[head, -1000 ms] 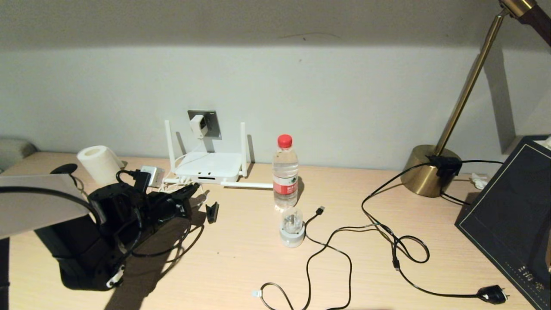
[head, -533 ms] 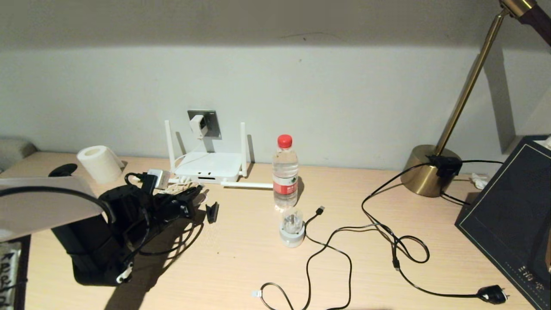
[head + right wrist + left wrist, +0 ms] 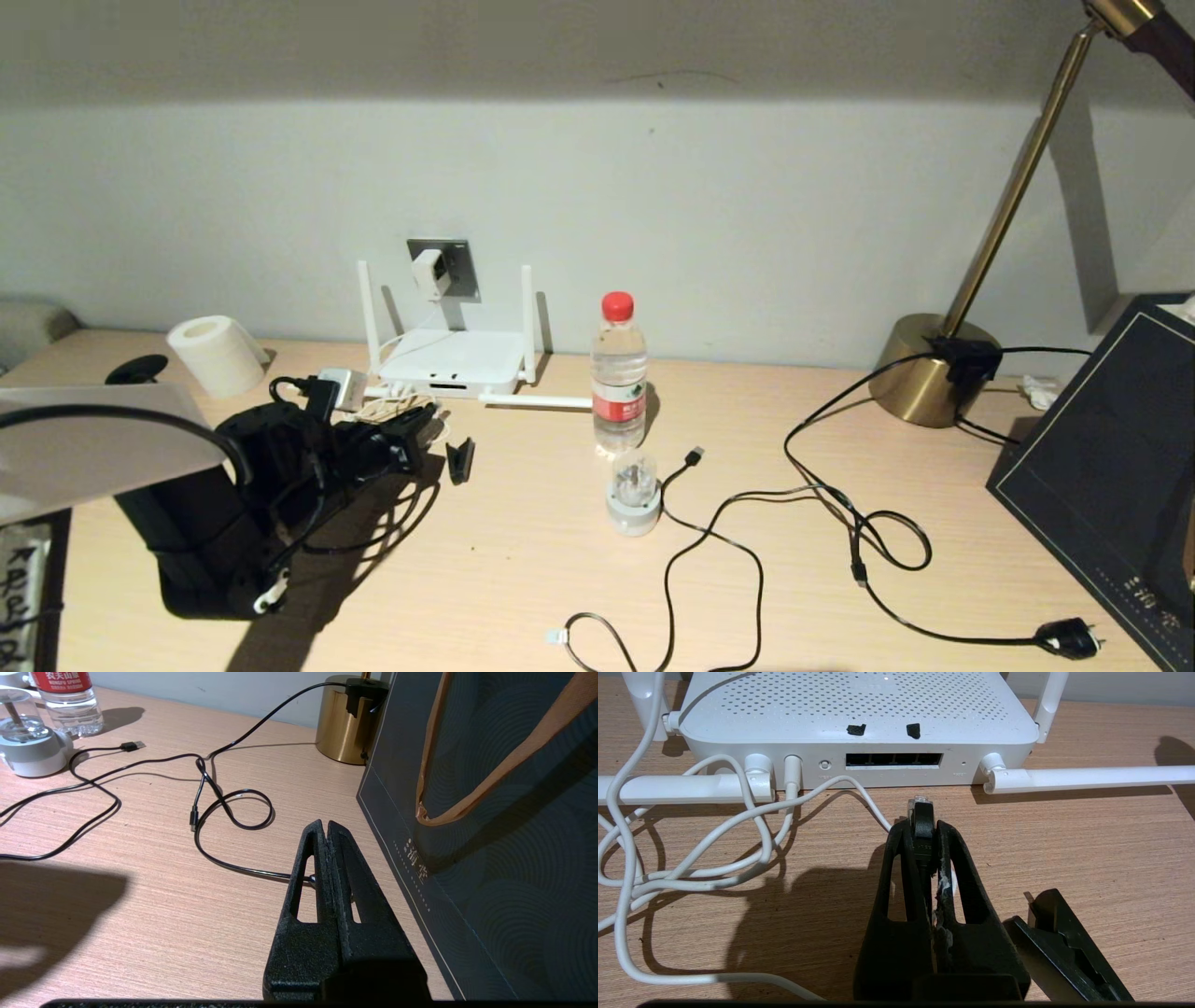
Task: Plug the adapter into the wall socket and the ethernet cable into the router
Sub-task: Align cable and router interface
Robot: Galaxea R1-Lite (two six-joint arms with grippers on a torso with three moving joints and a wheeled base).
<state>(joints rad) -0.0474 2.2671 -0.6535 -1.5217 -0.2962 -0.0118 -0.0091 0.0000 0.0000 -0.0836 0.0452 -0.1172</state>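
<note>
the left gripper (image 3: 923,828) is clamped on the ethernet cable (image 3: 921,826), held low over the desk (image 3: 523,560) just short of the router (image 3: 859,714). its clear-tipped plug points lengthwise at the router's dark port slot, not yet touching. the right gripper (image 3: 323,828) sits closed and empty beside the dark bag (image 3: 490,858).

"农夫山泉" on bottle label (image 3: 60,680)

table (image 3: 1064,868): pale wood, fine straight grain, matt
router (image 3: 859,704): white matt plastic, top dotted with small holes
my left gripper (image 3: 923,826): black rough plastic, scuffed white along the inner faces
ethernet cable (image 3: 921,826): black plug boot, clear plastic tip
lamp base (image 3: 343,723): brushed brass-coloured metal, shiny
bag (image 3: 504,858): dark paper, faint embossed pattern
</note>
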